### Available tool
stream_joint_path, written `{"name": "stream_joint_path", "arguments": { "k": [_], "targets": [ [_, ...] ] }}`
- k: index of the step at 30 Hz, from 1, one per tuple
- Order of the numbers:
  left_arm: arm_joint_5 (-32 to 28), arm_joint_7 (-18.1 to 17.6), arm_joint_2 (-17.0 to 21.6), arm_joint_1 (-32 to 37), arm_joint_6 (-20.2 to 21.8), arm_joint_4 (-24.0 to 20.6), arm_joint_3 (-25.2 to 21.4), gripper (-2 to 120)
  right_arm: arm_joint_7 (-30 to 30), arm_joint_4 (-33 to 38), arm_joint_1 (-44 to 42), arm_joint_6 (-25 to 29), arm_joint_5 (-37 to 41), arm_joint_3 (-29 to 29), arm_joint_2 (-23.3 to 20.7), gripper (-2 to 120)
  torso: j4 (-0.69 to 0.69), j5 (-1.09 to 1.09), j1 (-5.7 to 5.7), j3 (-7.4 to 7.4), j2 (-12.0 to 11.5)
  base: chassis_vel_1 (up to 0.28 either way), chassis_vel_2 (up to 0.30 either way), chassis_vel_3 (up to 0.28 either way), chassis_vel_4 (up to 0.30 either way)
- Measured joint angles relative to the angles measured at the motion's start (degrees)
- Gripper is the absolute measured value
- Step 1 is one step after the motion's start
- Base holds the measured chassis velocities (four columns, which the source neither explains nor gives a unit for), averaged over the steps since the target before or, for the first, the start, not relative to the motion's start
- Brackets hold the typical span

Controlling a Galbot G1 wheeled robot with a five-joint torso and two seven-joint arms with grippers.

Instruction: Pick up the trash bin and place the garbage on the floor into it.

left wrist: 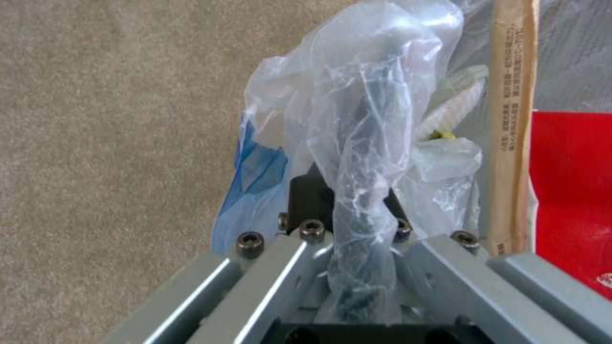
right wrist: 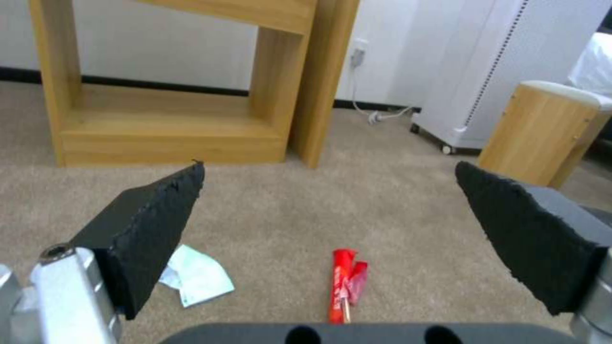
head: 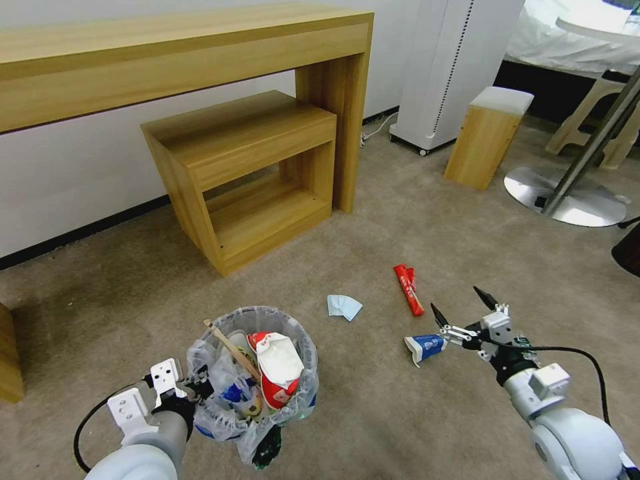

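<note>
The trash bin (head: 257, 387) sits low in front of the robot over the beige floor (head: 400, 413), its clear liner bulging with a red-and-white packet, a wooden stick and other scraps; whether it rests on the carpet or hangs a little above it I cannot tell. The left gripper (head: 193, 387) is at the bin's near-left rim, pinched shut on a twisted bunch of the liner and rim (left wrist: 357, 191). The right gripper (head: 463, 308) hovers with its black pads (right wrist: 153, 229) spread wide and nothing between them, well above a crumpled blue-and-white paper cup (head: 425, 348) that lies on the carpet. Further out lie a pale blue tissue (head: 344, 307) and a red snack packet (head: 408, 288), well apart from the bin. The risk I see is twofold: the cup is soft and flattened, so the pads could skid it along the pile or close on air, and the bin is held largely by thin plastic, which might slip or tear and tip the heaped contents back out. Beyond stand a wooden desk (head: 187, 60) with a lower shelf unit (head: 247, 173), a small wooden stool (head: 489, 137) and a white appliance (head: 460, 67); none blocks the remaining litter, which lies on open carpet.
</note>
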Motion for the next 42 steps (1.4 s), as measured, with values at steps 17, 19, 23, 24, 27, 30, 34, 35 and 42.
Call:
{"name": "stream_joint_path", "arguments": {
  "k": [17, 19, 23, 24, 27, 30, 34, 35, 42],
  "targets": [
    [0.2, 0.1, 0.26, 0.92, -0.87, -0.26, -3.52, 0, -0.8, -1.72, 0.37, 2.46, -0.31, -0.29, 1.19, 100, 0.01, -0.01, 0.0, 0.01, 0.0, -0.05, 0.047, 0.041, -0.05],
    [0.19, 0.34, 0.06, 1.16, -0.9, -0.29, -3.39, 0, -0.83, -1.9, 0.35, 2.88, -0.51, -0.51, 1.36, 100, 0.0, 0.0, 0.0, 0.01, 0.0, -0.176, 0.161, 0.157, -0.182],
    [0.41, 0.61, -0.08, 1.3, -0.96, -0.27, -3.03, 0, -1.34, -2.39, 0.4, 3.96, -1.63, -0.75, 1.64, 100, 0.0, 0.0, 0.01, 0.02, 0.0, -0.159, 0.155, 0.168, -0.167],
    [0.41, 0.61, -0.08, 1.3, -0.96, -0.27, -3.03, 0, -1.34, -2.39, 0.4, 3.96, -1.63, -0.75, 1.64, 100, 0.0, 0.0, 0.01, 0.02, 0.0, -0.123, 0.143, 0.17, -0.163],
    [0.67, 0.68, -0.12, 1.55, -1.03, -0.19, -2.78, 0, -1.73, -2.55, 0.35, 4.16, -2.62, -1.08, 1.56, 100, 0.02, -0.01, 0.01, 0.02, 0.0, -0.055, 0.098, 0.086, -0.076],
    [0.7, 0.71, -0.13, 1.63, -1.03, -0.19, -2.73, 0, -1.97, -2.66, 0.34, 4.05, -2.72, -1.3, 1.38, 100, 0.01, 0.0, 0.01, 0.01, 0.0, 0.004, 0.027, 0.038, -0.026],
    [0.78, 0.8, -0.16, 1.99, -1.09, -0.35, -2.73, 0, -1.69, -2.8, 0.4, 1.84, -2.73, -1.97, 0.84, 100, 0.0, 0.0, 0.01, 0.0, 0.0, 0.007, -0.042, -0.034, 0.015],
    [0.8, 0.82, -0.17, 2.02, -1.11, -0.4, -2.74, 0, -1.52, -2.8, 0.38, 1.26, -2.7, -2.02, 0.78, 100, 0.0, 0.0, 0.0, 0.0, 0.0, 0.0, 0.0, 0.0, 0.0],
    [1.28, 0.97, -0.61, 2.43, -1.28, -0.71, -2.72, 0, 7.42, -2.25, 0.01, -9.25, 3.46, -4.63, 0.12, 100, 0.0, 0.01, 0.0, 0.0, 0.0, 0.0, 0.0, 0.0, 0.0]
  ]
}}
